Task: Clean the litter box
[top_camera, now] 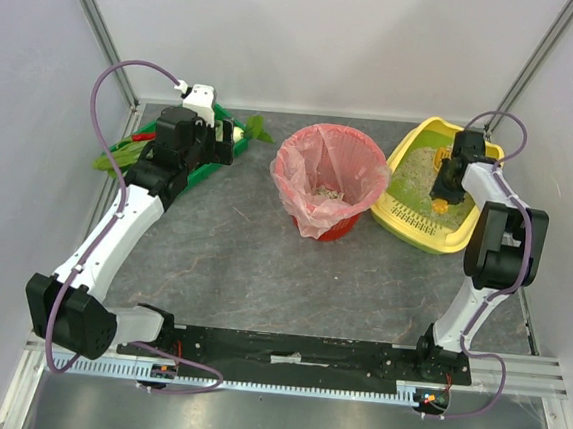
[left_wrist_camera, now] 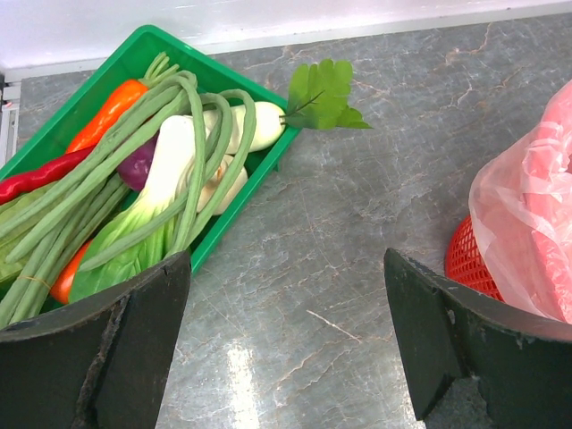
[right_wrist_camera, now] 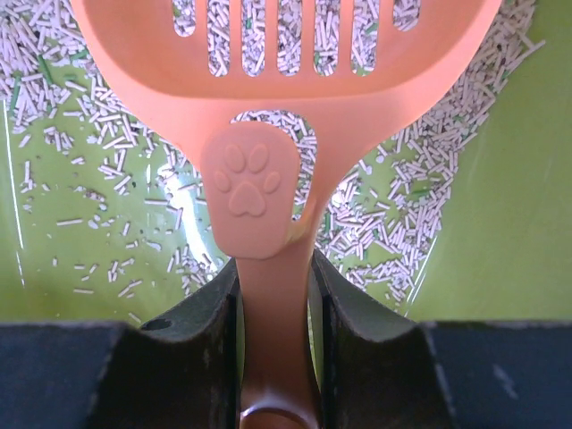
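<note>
The litter box [top_camera: 399, 216] is a yellow tray at the back right, lime-green inside [right_wrist_camera: 509, 232], with pale litter pellets [right_wrist_camera: 420, 206] scattered over its floor. My right gripper [top_camera: 448, 181] hangs over it, shut on the handle of an orange slotted litter scoop [right_wrist_camera: 268, 89] with a paw print; the scoop's head sits just above the pellets. At the back left, my left gripper [left_wrist_camera: 286, 344] stands wide open over bare table, between the green vegetable tray and the red basket, holding nothing.
A red basket [top_camera: 338, 227] lined with a pink bag [top_camera: 300, 171] stands mid-table, some litter inside. A green tray [left_wrist_camera: 134, 49] of vegetables lies at the back left, a leafy stalk [left_wrist_camera: 323, 92] poking over its edge. Frame posts rise at both back corners.
</note>
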Controlling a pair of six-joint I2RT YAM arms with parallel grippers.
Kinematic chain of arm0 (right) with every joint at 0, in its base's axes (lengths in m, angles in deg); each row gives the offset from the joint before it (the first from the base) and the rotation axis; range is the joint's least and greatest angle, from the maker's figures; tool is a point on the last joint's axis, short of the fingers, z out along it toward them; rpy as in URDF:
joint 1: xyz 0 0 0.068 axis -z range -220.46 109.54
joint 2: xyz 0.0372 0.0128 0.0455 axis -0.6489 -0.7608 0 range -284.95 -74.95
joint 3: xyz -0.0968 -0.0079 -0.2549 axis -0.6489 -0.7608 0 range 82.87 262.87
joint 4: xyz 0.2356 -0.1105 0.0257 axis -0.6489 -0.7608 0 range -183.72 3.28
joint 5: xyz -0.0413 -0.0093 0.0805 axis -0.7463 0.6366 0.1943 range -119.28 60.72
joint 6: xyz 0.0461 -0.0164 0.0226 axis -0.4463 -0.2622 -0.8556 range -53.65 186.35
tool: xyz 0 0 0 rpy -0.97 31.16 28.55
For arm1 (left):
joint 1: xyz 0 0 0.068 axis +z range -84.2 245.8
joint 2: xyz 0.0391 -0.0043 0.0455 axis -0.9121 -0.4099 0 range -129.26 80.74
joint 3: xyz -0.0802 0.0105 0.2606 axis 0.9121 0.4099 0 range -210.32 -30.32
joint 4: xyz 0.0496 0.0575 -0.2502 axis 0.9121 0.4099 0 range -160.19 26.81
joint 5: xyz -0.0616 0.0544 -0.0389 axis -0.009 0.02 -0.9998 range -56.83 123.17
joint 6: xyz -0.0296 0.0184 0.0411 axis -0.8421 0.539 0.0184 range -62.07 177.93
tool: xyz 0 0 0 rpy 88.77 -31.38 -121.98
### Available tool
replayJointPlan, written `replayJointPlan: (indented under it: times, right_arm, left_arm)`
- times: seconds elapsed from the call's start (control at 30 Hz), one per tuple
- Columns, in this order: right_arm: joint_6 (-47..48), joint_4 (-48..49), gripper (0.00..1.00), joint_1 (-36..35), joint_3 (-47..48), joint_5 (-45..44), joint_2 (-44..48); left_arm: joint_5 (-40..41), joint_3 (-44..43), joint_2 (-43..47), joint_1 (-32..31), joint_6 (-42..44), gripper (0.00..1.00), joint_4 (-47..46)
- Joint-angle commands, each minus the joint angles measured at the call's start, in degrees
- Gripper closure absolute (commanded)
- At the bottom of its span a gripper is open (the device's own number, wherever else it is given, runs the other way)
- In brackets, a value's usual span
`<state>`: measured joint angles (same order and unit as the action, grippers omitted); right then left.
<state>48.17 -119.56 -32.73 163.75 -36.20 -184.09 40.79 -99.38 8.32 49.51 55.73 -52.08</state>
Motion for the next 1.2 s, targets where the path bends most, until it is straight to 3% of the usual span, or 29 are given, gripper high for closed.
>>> replayJointPlan:
  times: [0.0,0.7,1.17]
  right_arm:
    - [-2.3,-3.63,1.0,0.01,-0.72,1.03,0.6]
    - [-0.54,-2.84,1.0,-0.96,-1.08,2.43,-0.63]
    - [-2.92,-18.83,1.0,-0.96,6.83,4.37,-2.83]
  left_arm:
    - [0.29,-1.61,-0.35,0.3,0.97,0.05,-1.94]
    - [0.03,-0.55,0.26,0.39,0.7,0.05,-1.94]
    - [0.47,-0.73,0.35,0.3,0.79,0.05,-1.85]
